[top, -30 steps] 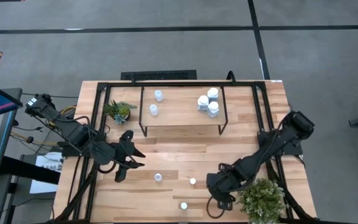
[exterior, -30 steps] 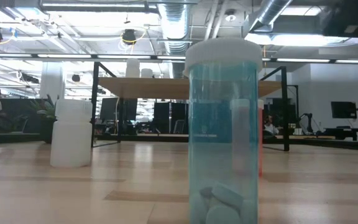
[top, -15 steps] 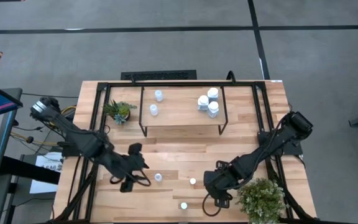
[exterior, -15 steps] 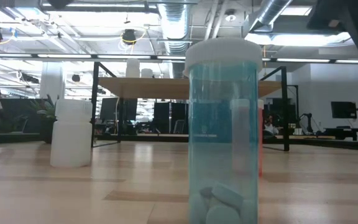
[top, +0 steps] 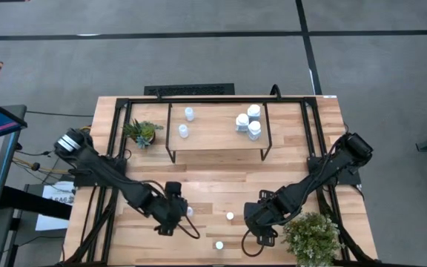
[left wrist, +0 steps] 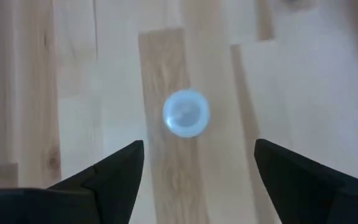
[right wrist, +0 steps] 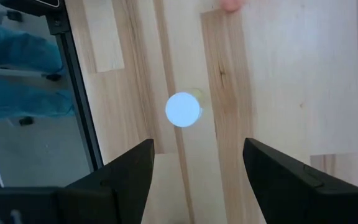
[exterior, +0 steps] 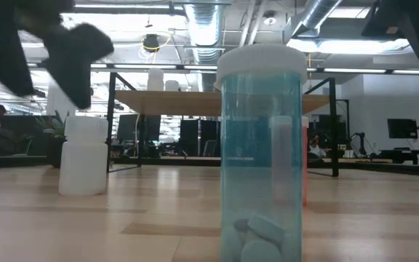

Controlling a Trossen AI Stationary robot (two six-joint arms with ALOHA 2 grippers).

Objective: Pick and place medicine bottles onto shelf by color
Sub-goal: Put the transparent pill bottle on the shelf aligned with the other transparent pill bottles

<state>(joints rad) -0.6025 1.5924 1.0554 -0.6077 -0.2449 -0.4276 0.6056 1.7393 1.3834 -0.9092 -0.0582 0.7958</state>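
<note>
Shelf [top: 217, 137] stands well beyond both hands, already carrying five bottles. Left hand [left wrist: 194, 163] is released, fingers spread wide, directly above a pale-capped bottle [left wrist: 186, 113] on the surface [top: 213, 174] — advise a straight descent, cap centred between the fingers, before clenching. Right hand [right wrist: 197, 163] — likewise spread, grasping nothing — hovers over another white-capped bottle [right wrist: 183, 109].

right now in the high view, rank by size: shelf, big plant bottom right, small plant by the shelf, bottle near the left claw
1. shelf
2. big plant
3. small plant
4. bottle beside the open left claw

All seen from straight above, so nearness hardly skews this.
</note>
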